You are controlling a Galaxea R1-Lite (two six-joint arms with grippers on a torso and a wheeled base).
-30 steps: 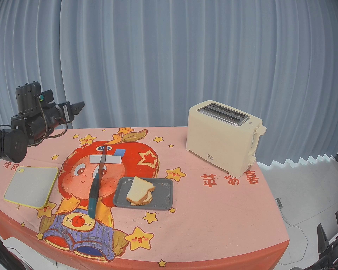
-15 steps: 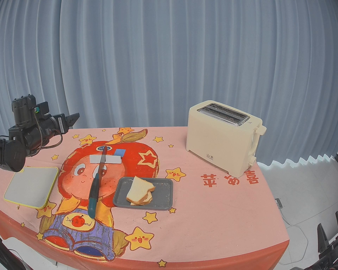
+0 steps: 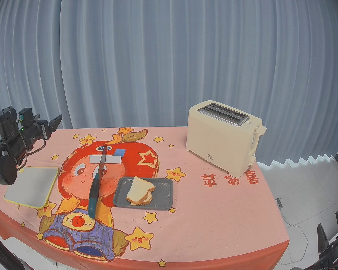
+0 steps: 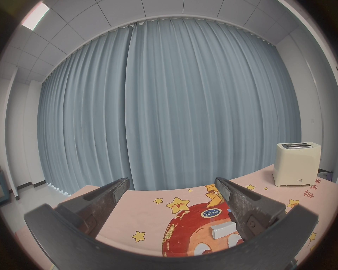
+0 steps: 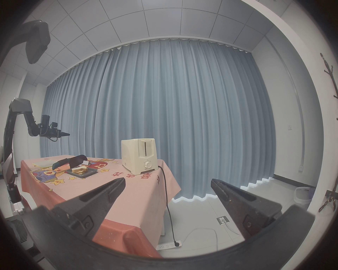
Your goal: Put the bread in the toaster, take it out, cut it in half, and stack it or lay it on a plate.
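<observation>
Bread halves [image 3: 140, 191] lie stacked on the plate [image 3: 164, 197], so the last step looks done. The left gripper [image 4: 172, 191] and right gripper [image 5: 168, 191] gape empty, well clear of the plate; only parking the arms seems left.

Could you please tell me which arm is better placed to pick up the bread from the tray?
Probably left: the left gripper hovers by the cutting board, over the table, jaws open. The right gripper, also open, hangs beyond the table's right edge, farther from the bread.

Bright, even light from a ceiling panel [image 4: 34, 15]; the toaster [image 3: 223, 137] casts a faint shadow; curtain [image 3: 169, 59] folds bow at edges.
</observation>
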